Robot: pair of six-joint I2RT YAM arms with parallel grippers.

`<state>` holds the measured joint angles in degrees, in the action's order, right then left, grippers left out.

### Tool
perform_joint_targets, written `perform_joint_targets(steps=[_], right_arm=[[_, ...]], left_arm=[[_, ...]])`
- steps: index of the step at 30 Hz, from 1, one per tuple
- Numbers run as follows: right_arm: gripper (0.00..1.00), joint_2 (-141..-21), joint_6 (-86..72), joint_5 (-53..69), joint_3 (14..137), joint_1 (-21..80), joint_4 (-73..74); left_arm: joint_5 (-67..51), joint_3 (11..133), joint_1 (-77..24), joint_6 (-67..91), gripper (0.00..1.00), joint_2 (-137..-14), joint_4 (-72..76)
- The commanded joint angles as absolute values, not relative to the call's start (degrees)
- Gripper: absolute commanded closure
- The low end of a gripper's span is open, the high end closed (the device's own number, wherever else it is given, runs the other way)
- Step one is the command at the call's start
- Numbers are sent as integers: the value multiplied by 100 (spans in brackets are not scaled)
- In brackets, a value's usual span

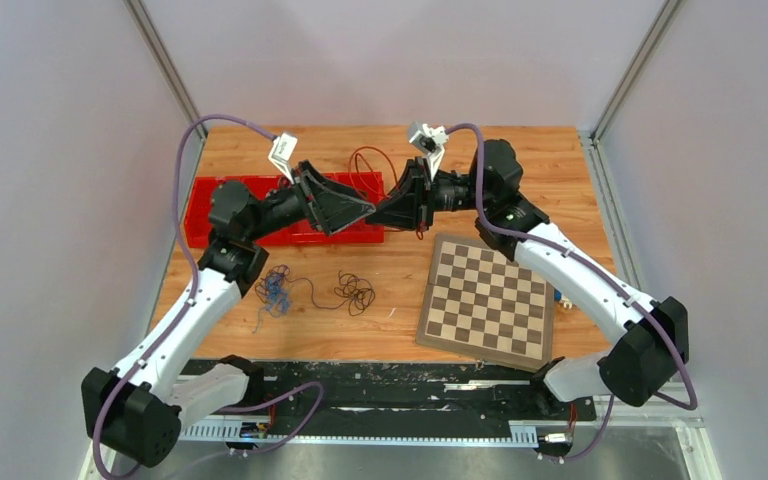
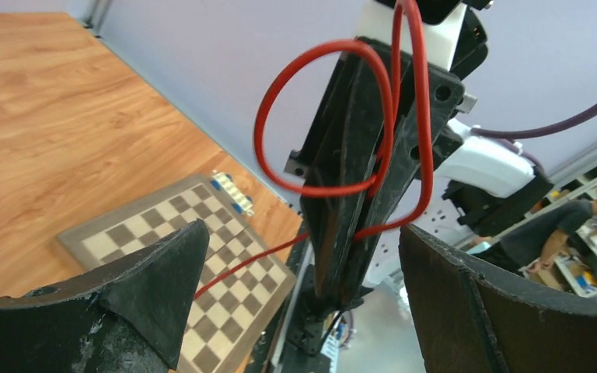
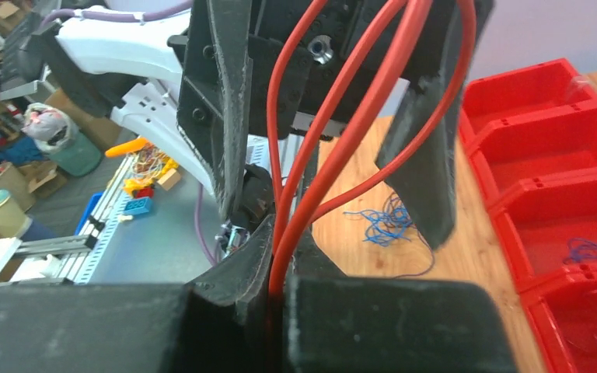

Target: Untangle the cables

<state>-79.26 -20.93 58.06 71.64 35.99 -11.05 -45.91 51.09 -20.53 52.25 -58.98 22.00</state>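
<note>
Thin red curly wire [image 3: 334,116], raised over the red plastic tray [image 1: 198,200], is clamped in the right gripper [image 3: 280,291]; the left gripper [image 2: 303,229] faces it, fingers apart. Judged light, limp and springy (loops snag readily), it is best pinched near a free end.

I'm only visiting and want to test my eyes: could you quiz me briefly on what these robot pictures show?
1. True or false: the right gripper is pinching the thin red cable.
2. Which one stands open? A) the left gripper B) the right gripper
3. Fill in: seen from above, the wooden chessboard lies to the ___ of the red plastic compartment tray.
Key: 1 true; 2 A; 3 right.
</note>
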Motion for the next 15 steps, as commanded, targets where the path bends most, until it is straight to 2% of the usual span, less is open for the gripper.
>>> perform_joint_targets(steps=[1,7,15], right_arm=[[100,-8054,-2821,6125,7181,3833,-1927],[100,-8137,-2692,5929,7107,3973,-1819],[100,-8199,-2535,5836,6989,4034,-1649]], left_arm=[[-4019,5385,-2369,5858,0,-6044,3169],[-3800,5625,-2403,6505,2,-6394,3795],[-3649,5879,-2408,6771,40,-6570,3816]])
